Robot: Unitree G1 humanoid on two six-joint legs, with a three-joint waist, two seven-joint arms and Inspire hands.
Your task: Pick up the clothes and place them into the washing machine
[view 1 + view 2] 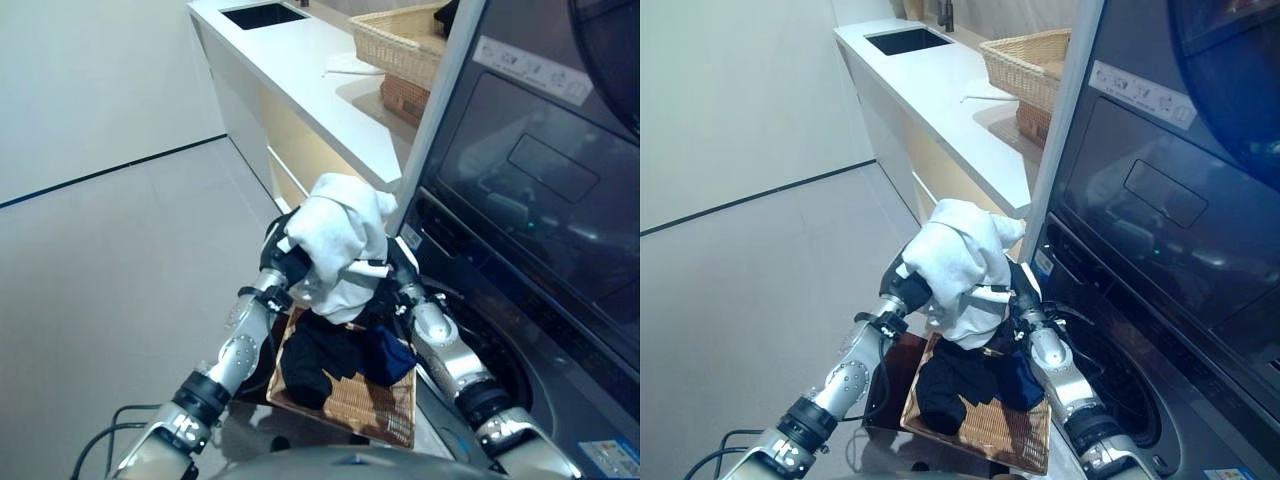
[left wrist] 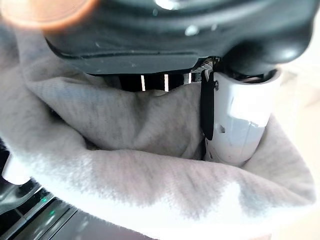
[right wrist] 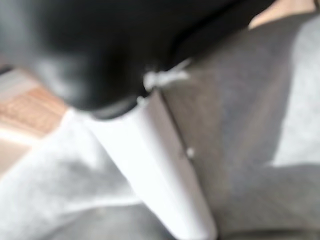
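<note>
Right, head views: both arms are lifting a white garment (image 1: 340, 245) bundled between the left robot hand (image 1: 290, 262) and the right robot hand (image 1: 395, 275), above a flat wicker tray (image 1: 365, 405) on a dark wooden box that is carrying dark clothes (image 1: 325, 360). The washing machine (image 1: 530, 230) is standing just beside them on the right, with its round drum opening (image 1: 1130, 390) showing low down, near the right forearm. A white worktop (image 1: 300, 70) with a woven basket (image 1: 400, 40) is sitting further back. Left wrist view: the white-covered thumb (image 2: 240, 120) is pressing into the cloth, which is wrapping round it, so that robot hand is clamping the garment. Right wrist view: the white thumb (image 3: 160, 170) is lying against grey-white folds, cloth on both sides, but I'm reading it as open, not gripping. My call on doing this step well: get both grips firm, swing the bundle right and down toward the drum opening, keep trailing fabric off the tray and the door rim, and release only once the bulk is inside.
</note>
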